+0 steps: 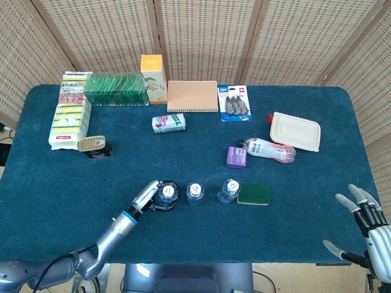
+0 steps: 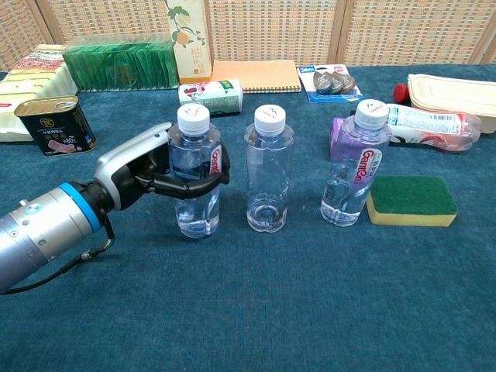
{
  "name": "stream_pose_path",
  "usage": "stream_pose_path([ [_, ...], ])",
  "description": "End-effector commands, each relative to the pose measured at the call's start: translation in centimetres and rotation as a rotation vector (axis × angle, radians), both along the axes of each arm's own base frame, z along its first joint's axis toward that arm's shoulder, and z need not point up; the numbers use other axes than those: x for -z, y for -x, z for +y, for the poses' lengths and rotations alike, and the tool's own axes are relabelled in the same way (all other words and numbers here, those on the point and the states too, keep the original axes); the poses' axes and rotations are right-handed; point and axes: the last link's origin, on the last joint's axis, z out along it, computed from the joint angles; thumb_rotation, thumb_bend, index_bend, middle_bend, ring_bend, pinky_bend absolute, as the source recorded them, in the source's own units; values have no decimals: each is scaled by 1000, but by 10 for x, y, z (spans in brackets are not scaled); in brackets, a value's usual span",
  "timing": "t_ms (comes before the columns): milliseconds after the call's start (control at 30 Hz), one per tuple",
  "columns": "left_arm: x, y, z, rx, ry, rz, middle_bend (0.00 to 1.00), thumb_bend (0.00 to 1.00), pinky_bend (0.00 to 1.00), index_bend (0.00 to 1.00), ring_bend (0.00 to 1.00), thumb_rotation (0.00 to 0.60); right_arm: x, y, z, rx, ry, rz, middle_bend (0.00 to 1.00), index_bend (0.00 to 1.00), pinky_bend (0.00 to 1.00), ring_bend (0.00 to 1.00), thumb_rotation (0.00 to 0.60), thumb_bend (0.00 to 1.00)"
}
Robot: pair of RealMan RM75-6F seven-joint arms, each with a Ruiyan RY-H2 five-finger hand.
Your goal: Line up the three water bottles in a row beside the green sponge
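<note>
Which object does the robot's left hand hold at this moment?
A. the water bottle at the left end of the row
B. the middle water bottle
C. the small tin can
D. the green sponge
A: the left hand has its fingers wrapped around the leftmost water bottle, beside the middle bottle.

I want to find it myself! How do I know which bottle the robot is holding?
Find the green sponge near the front of the blue table; three water bottles stand in a row to its left. Go to the far end of that row. That bottle is the only one with the left hand wrapped around it.
</note>
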Motion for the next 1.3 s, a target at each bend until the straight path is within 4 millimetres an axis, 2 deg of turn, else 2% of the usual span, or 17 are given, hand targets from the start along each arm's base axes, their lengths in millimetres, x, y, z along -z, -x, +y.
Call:
stream_pose_path([
  [33,5,-1,-1,0,-5,15,526,451,515,622,418,600,0,0,0,1,0,-1,31,153,0,0,600,0],
  [433,11,0,1,5,-42,54,526,450,501,622,417,600,-2,0,1,-3,5,-7,31,154,0,0,600,0],
  [567,13,2,-1,17,-38,78,506,457,461,612,350,600,-3,0,1,-4,7,-7,31,153,0,0,600,0],
  [800,13,7,0,44,-59,119,303,474,335,394,149,600,-3,0,2,-4,7,-7,31,154,0,0,600,0],
  [1067,11,11,1,44,-77,129,163,465,300,198,78,600,-3,0,2,-7,7,-6,31,154,0,0,600,0],
  [1200,10,13,0,57,-66,138,102,405,282,36,41,600,-3,0,3,-8,6,-6,31,153,0,0,600,0],
  [1300,7,15,-2,67,-71,144,50,343,269,0,16,600,-3,-1,3,-8,6,-5,32,154,0,0,600,0],
])
